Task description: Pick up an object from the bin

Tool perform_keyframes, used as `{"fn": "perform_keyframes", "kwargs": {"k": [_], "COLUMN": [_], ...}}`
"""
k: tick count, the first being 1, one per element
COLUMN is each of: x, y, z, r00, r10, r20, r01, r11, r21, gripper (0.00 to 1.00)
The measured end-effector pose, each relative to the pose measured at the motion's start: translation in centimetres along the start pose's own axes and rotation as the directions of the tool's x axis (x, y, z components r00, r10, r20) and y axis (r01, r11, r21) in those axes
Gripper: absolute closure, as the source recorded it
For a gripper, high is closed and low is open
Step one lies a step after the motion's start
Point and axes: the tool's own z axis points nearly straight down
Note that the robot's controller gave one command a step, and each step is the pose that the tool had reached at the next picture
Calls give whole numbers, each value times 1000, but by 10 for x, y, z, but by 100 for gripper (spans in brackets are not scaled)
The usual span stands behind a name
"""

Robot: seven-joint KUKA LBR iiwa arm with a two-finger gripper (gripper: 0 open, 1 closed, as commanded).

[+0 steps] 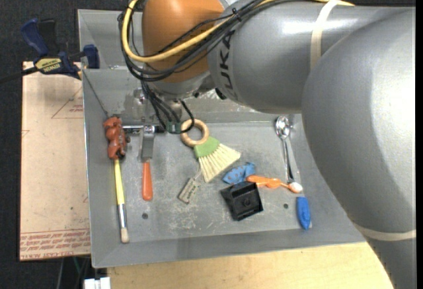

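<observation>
**Orange-handled blade tool lies just below the end effector**

The end effector (158, 123) hangs low over the far left part of the grey metal bin (198, 241). Whether it is released or clenched cannot be told.

Directly on its near side lies a tool with a flat metal blade and an orange handle (146, 174). The blade end points up toward the end effector and the handle toward the bin's near rim; contact between them cannot be judged.

Just to the right is a small hand brush (213, 157) with a green collar and straw bristles, its wooden ring nearest the end effector. To the left, a red-brown lump (115, 137) sits at the top of a yellow-handled paintbrush (119, 198).

Farther out lie a small grey metal clip (189, 190), a crumpled blue piece (238, 172), a black box (242, 202), an orange toothbrush (272, 182), a metal spoon (285, 145) and a short blue stick (303, 212).
</observation>
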Motion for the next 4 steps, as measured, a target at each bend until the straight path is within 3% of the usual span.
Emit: {"fn": "perform_keyframes", "kwargs": {"k": [1,2,3,4], "x": [-2,0,25,23], "y": [-1,-21,-33,-33], "z": [-4,55,59,77], "r00": [1000,966,919,810], "r10": [3,-257,-395,-586], "r20": [6,13,7,8], "r01": [-3,257,395,586], "r11": [1000,966,919,810], "r21": [-1,-1,1,3], "gripper": [0,0,0,0]}}
